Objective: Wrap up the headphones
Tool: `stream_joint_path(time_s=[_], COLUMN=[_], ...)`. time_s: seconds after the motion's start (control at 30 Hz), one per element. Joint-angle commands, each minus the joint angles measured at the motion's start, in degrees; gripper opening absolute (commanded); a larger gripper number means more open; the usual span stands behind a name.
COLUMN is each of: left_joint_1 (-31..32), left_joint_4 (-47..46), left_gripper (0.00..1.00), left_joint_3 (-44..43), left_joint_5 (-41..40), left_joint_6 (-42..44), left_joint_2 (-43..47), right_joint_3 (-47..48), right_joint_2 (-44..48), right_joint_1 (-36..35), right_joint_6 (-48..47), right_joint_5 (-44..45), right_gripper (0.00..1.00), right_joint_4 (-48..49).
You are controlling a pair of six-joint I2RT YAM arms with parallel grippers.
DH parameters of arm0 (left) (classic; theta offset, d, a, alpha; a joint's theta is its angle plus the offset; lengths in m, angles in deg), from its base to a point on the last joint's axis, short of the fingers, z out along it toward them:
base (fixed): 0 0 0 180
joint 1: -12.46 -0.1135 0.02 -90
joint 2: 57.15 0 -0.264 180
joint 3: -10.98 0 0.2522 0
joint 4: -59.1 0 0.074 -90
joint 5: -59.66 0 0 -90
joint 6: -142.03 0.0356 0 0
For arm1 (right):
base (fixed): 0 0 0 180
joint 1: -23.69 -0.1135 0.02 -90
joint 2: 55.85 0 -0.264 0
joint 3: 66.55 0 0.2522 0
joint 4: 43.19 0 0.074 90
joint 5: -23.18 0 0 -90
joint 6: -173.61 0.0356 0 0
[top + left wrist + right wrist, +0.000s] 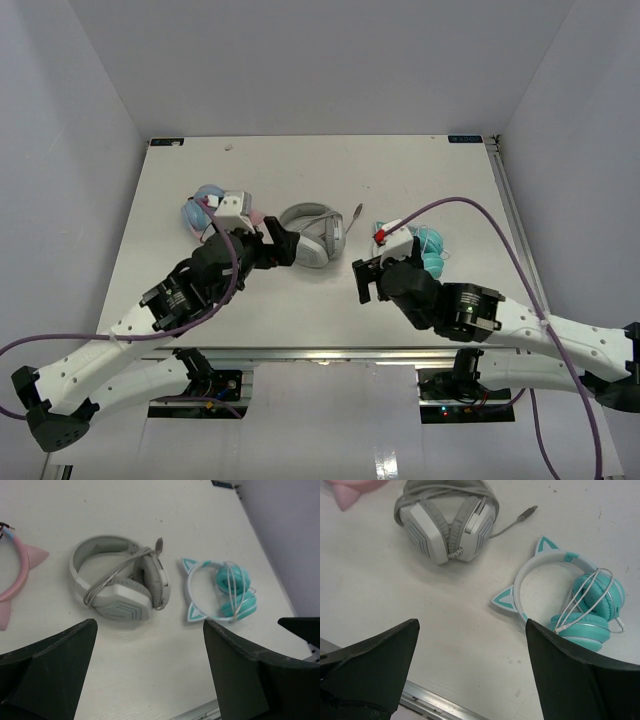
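Nearest the bases, both arms reach forward over the table [300, 165]. The left gripper [283, 246] has its jaws spread wide with nothing between them. In its wrist view the two dark fingers [47, 672] stand far apart at the lower corners, with bare tabletop showing in the gap. The right gripper [364, 280] is likewise spread wide and holds nothing. Its fingers [370, 667] frame an empty stretch of table and touch no object. Both hang above the surface, short of the things on it.

The table is a pale, matte white board with a few small marks, and a metal rail runs along its near edge. Three headsets lie on it in a loose row.

The headphones [570, 600] of the task lie flat on the right side, just beyond the right gripper and partly hidden under that arm in the top view. Their turquoise ear cups are folded together. The pale headband with its cat-ear points curves toward the table's middle, and the thin whitish cable [585, 592] is looped across the cups.

To their left, near but apart, lie the larger grey-white headphones [315, 235], just ahead of the left gripper, with their cable wound over the band and the plug [527, 512] sticking out. Further left are the light-blue-and-pink headphones [205, 212], partly under the left wrist.

Plain white walls [330, 60] close in the table on the left, right and far sides.
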Motion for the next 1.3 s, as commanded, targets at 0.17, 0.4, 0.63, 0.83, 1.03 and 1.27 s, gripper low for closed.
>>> stream_joint_path(time_s=[0.17,0.4,0.63,0.83,1.03,1.27], left_joint_1=[0.11,0.2,0.2,0.31,0.38,0.29], left_joint_4=[-5.99,-11.83,-13.03,-13.03,-12.94,-12.94], left_gripper=[0.98,0.98,0.98,0.98,0.98,0.98], left_joint_3=[17.94,21.45,22.7,22.91,23.09,22.74], left_joint_5=[5.47,9.41,12.09,11.78,11.39,11.48], left_joint_6=[-0.08,2.1,2.7,2.77,2.74,2.83], left_joint_2=[6.18,6.67,6.39,6.48,6.65,5.69], right_joint_3=[-7.83,-14.35,-15.97,-16.57,-18.21,-18.39], right_joint_2=[-3.01,5.3,5.18,8.14,12.39,13.01], right_joint_1=[15.45,22.41,28.31,28.48,28.48,28.48], right_joint_6=[-1.94,0.71,1.48,1.83,1.79,1.26], right_joint_5=[-20.2,-23.91,-30.14,-29.68,-28.61,-28.69], right_gripper=[0.9,0.9,0.9,0.9,0.9,0.9], right_joint_4=[11.41,17.11,18.35,19.26,20.1,20.19])
